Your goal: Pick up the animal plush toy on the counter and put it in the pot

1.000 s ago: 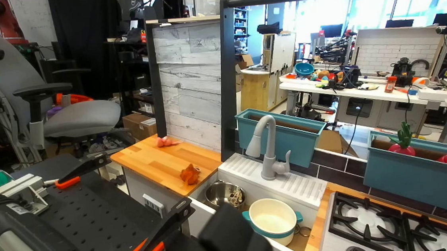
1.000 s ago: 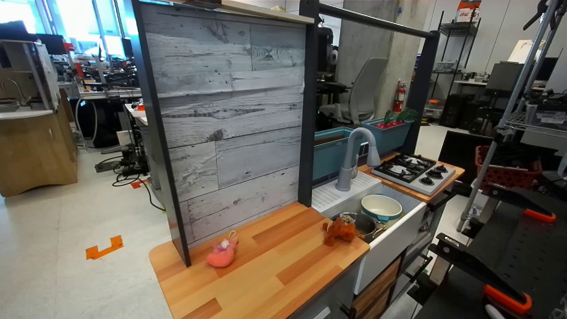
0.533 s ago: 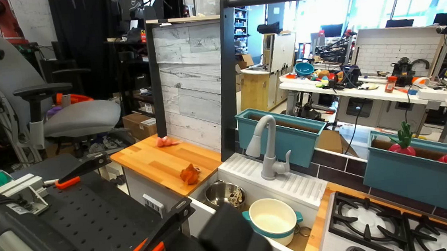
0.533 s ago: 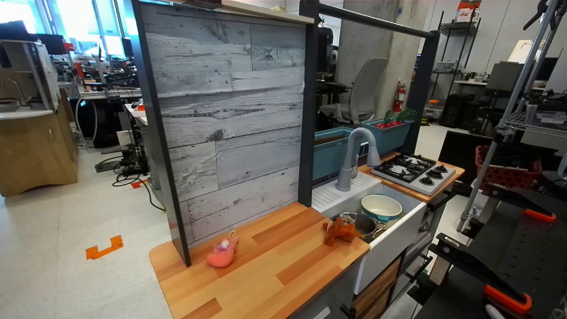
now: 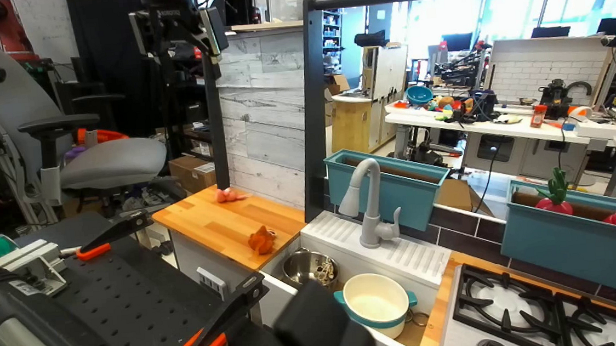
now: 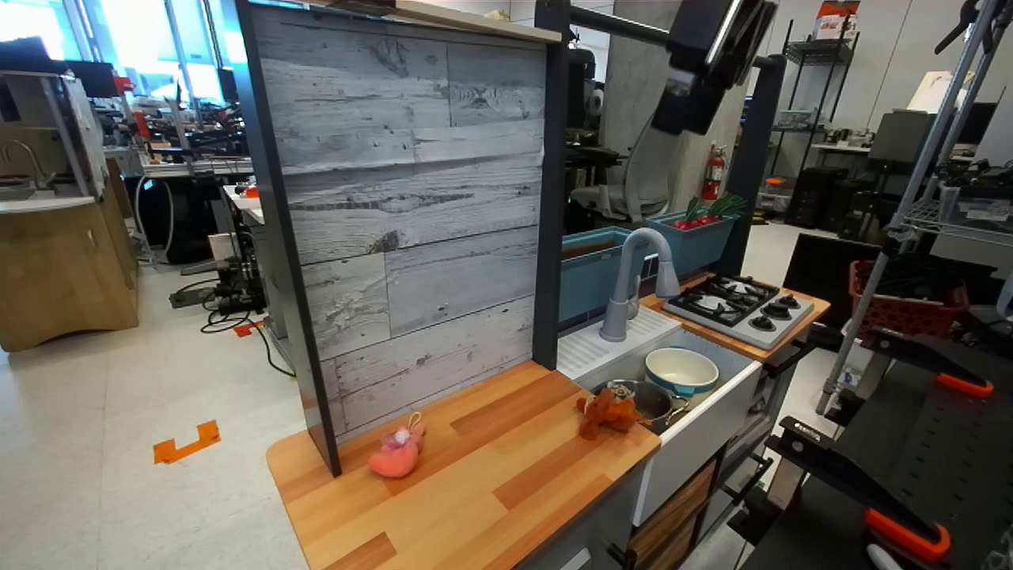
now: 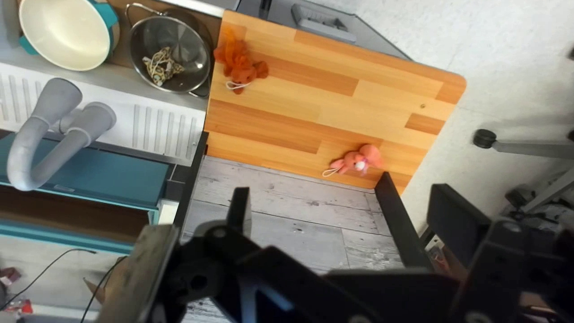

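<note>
The animal plush toy (image 7: 242,67) is a fuzzy rust-orange creature with a white cord loop, lying on the wooden counter (image 7: 314,103) right at its sink-side edge. Just past that edge, in the white sink (image 6: 688,443), sits a steel pan (image 7: 188,47); the pot (image 7: 67,33), cream inside, teal-handled, stands beyond. Open boards stretch to a pink plush (image 7: 358,159) by the plank wall (image 7: 291,229). I hold my pincer (image 7: 343,206) high above, its fingers (image 7: 455,224) spread wide.
</note>
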### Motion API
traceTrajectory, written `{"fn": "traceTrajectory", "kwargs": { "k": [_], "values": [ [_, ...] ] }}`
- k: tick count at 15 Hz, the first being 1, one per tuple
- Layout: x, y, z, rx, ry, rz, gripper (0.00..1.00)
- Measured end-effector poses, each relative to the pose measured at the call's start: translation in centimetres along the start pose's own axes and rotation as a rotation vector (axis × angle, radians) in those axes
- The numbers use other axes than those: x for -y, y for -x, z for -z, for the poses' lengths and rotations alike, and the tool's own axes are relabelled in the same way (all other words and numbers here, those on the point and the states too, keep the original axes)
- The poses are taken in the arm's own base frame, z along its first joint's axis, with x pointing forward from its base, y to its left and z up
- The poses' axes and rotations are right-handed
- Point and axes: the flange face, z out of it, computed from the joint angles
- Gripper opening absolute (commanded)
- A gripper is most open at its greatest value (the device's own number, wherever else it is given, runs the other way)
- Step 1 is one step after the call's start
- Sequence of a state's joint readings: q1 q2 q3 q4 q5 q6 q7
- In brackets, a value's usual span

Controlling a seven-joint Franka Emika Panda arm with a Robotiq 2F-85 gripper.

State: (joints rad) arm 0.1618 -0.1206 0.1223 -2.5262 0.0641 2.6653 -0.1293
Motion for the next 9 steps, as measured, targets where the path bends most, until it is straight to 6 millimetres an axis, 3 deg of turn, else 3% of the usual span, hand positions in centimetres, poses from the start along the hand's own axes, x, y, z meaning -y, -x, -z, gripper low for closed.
{"fn": "traceTrajectory", "kwargs": {
  "k": [9],
  "values": [
    [-4.1,2.1,-9.5,-0.034,0.07,0.034,1.0]
  ]
}}
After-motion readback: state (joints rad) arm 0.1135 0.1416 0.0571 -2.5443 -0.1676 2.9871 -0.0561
